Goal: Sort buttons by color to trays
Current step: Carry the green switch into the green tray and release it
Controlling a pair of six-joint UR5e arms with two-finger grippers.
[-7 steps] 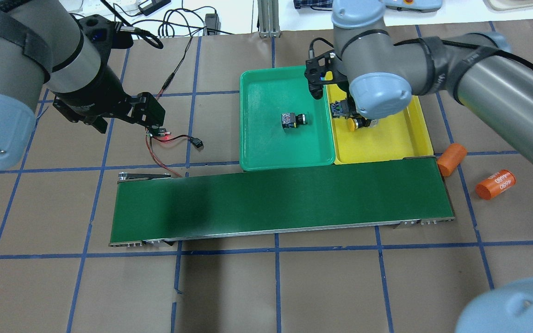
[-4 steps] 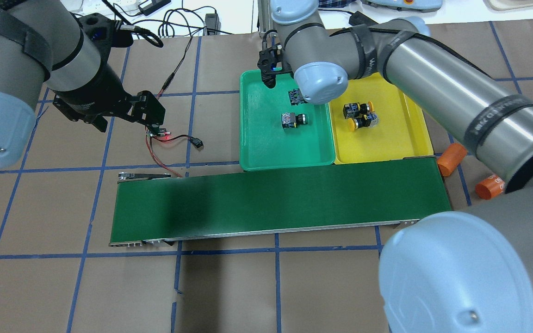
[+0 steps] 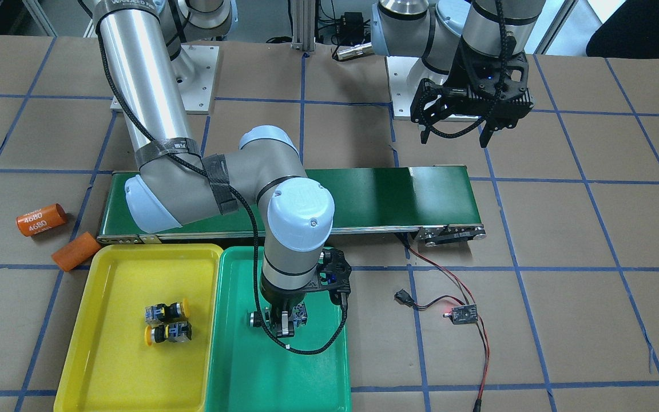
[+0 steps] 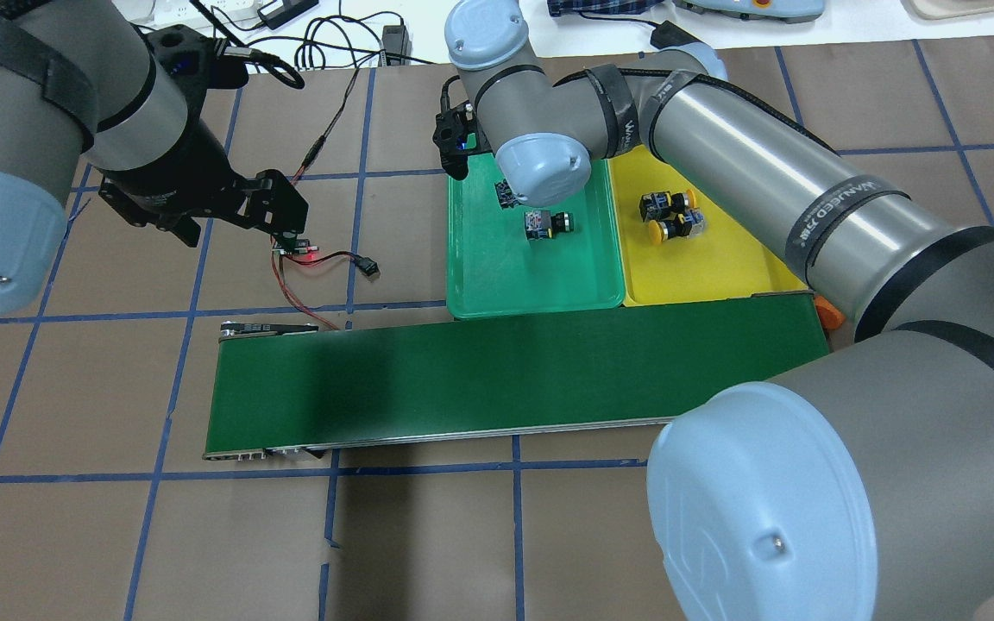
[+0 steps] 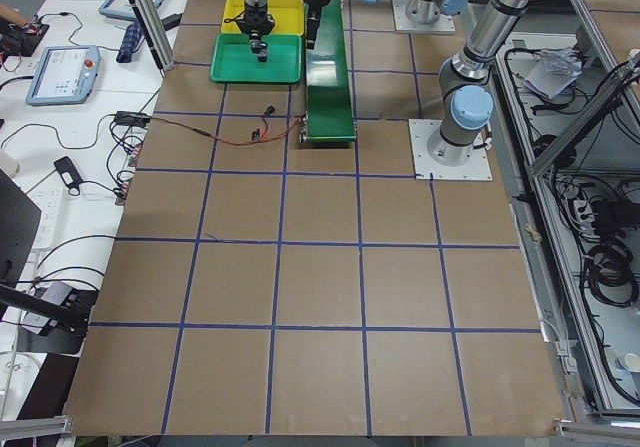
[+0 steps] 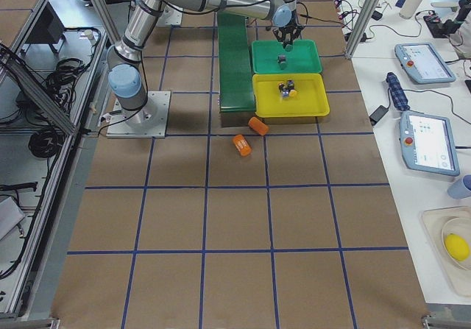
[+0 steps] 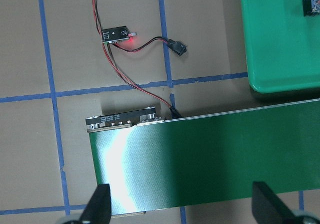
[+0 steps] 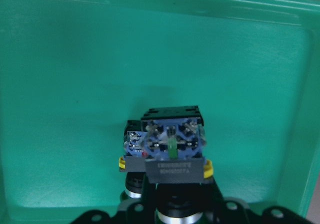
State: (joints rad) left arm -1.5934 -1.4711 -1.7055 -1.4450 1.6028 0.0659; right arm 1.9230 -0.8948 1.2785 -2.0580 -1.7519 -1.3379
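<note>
My right gripper [image 4: 507,195] is shut on a button [image 8: 172,149] and holds it low over the green tray [image 4: 471,267]. The held button's grey-blue contact block faces the wrist camera and its cap is hidden. A second button [image 4: 547,224] with a green cap lies in the green tray just beside the held one, and it also shows in the front view [image 3: 256,319]. Two yellow-capped buttons [image 4: 668,205] [image 4: 674,229] lie together in the yellow tray [image 4: 721,276]. My left gripper [image 4: 286,211] is open and empty, hovering left of the trays.
A long dark green conveyor belt [image 4: 514,371] lies along the trays' near side. Two orange cylinders [image 3: 40,219] [image 3: 75,250] lie by the belt's end near the yellow tray. A small circuit board [image 4: 298,248] with a red light and wires lies under my left gripper.
My right arm has swung left from over the yellow tray to over the green tray, carrying the button. The left arm has not moved.
</note>
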